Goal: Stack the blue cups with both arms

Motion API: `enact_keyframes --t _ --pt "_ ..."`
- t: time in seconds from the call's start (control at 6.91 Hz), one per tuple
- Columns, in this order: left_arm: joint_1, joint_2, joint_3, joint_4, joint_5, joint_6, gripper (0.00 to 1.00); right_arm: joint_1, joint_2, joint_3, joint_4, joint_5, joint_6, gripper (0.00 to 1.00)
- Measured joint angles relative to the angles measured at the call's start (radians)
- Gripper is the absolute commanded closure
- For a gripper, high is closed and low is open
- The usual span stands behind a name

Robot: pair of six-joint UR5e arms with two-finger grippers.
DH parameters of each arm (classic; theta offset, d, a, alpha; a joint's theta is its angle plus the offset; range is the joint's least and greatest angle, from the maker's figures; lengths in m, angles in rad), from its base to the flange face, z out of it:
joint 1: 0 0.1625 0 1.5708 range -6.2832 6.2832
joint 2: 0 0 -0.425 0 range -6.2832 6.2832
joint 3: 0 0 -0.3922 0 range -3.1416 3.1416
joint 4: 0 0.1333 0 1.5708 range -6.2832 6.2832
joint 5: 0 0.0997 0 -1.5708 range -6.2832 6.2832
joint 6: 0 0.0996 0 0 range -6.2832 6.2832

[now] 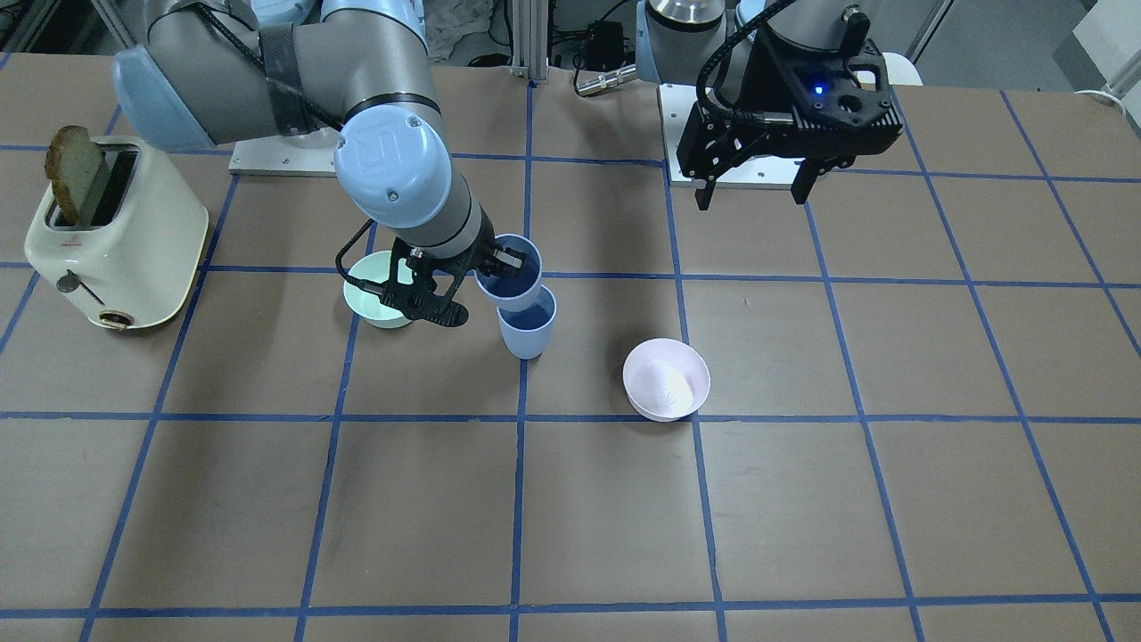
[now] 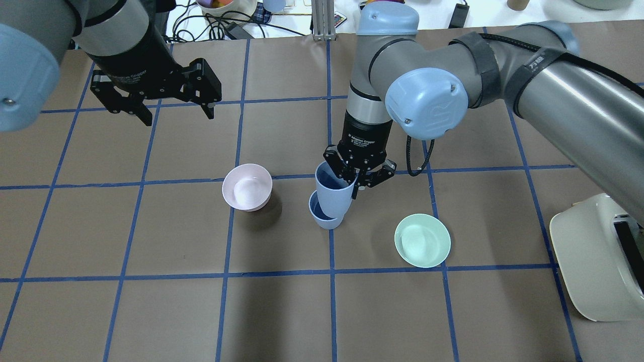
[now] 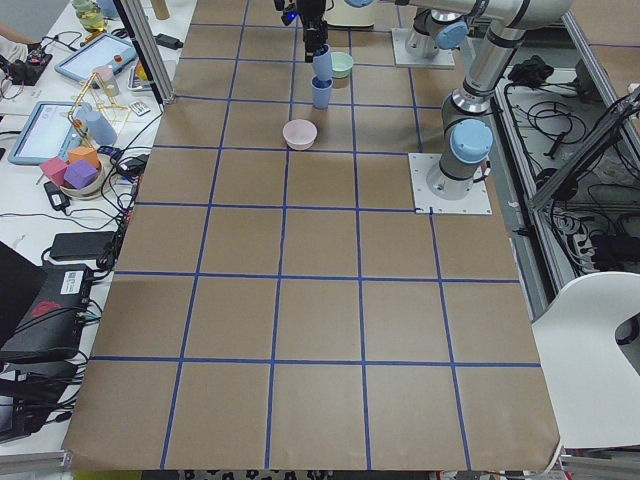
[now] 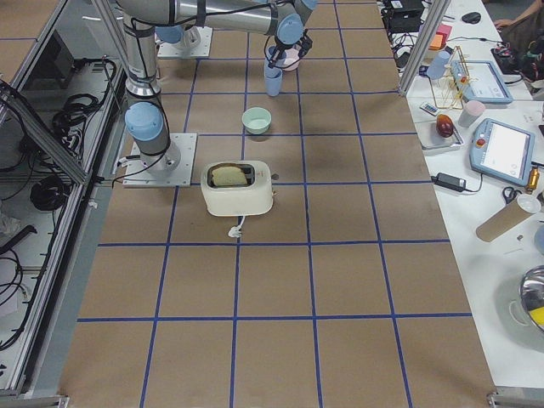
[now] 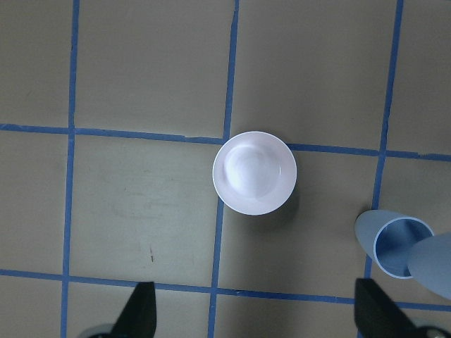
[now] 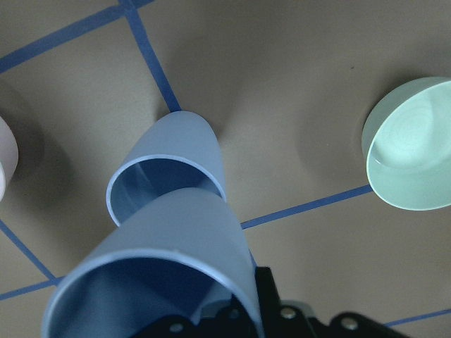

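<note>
Looks maybe halfway done: the right end effector (image 2: pixel 358 176) is clamped on the rim of one blue cup (image 2: pixel 333 193), right over the other cup (image 2: pixel 322 218) standing on the bench (image 2: pixel 151 311). Not nested yet, I'd say. The left end effector (image 2: pixel 179 117) hangs well off, fingers apart, empty.

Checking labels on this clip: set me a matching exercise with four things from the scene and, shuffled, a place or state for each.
1. lifted blue cup
2. lower blue cup
3. left gripper
4. pink bowl

A. open, holding nothing
B. upright on the table, beneath the other cup
C. on the table, to the robot's left of the cups
D. clamped at its rim by the right gripper

Pairs: 1-D, 2-B, 3-A, 4-C
</note>
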Motion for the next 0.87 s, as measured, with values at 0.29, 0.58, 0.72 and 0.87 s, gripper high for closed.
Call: enact_keyframes --t 0.29,0.58,0.72,0.87 --pt "0.000 -0.001 0.001 0.000 -0.001 0.000 0.00 0.013 0.007 0.002 -0.019 0.009 0.001 1.00" --pt "0.000 -0.001 0.000 0.000 -0.001 0.000 0.00 0.015 0.016 0.004 -0.032 0.015 -0.001 0.44" --pt "0.000 -0.001 0.000 0.000 -0.001 0.000 0.00 0.015 0.019 0.004 -0.034 0.015 -0.001 0.29" --pt "0.001 -0.002 0.001 0.000 -0.002 0.000 0.00 0.015 0.020 0.005 -0.034 0.014 -0.001 0.19"
